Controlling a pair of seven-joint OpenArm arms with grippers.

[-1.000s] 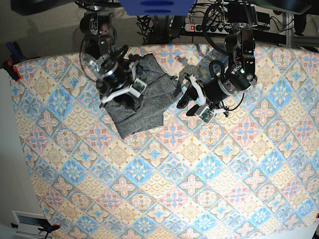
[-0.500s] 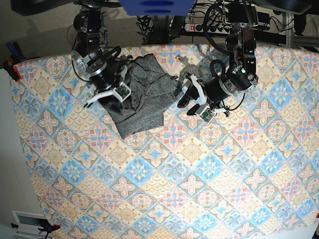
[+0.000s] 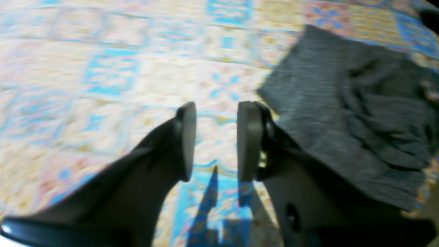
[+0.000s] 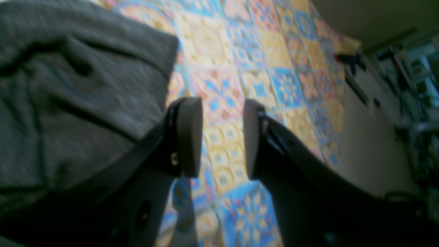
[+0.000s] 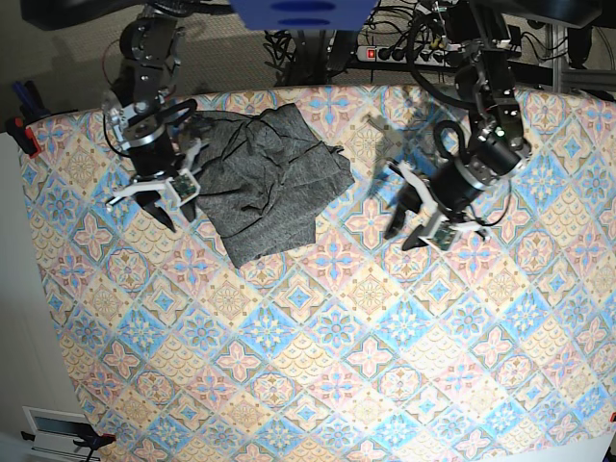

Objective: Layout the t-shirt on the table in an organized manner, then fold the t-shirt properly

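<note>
Patterned desk point(image 5: 318, 366) carrying the t-shirt point(image 5: 265, 178), sitting crumpled at eleven o'clock; neither layout nor folding done; left end effector point(image 3: 214, 140) and right end effector point(image 4: 223, 140) hovering empty, jaws parted.

text: none readable | t-shirt point(image 5: 265, 178): plain, no print or label seen | tabletop point(image 5: 385, 366): tile pattern only, no lettering | wrist views: blurred, nothing legible near fingers

Pwr strip point(image 5: 399, 53) + cables point(image 5: 298, 43) behind; red clamp point(image 5: 21, 135) left.
</note>
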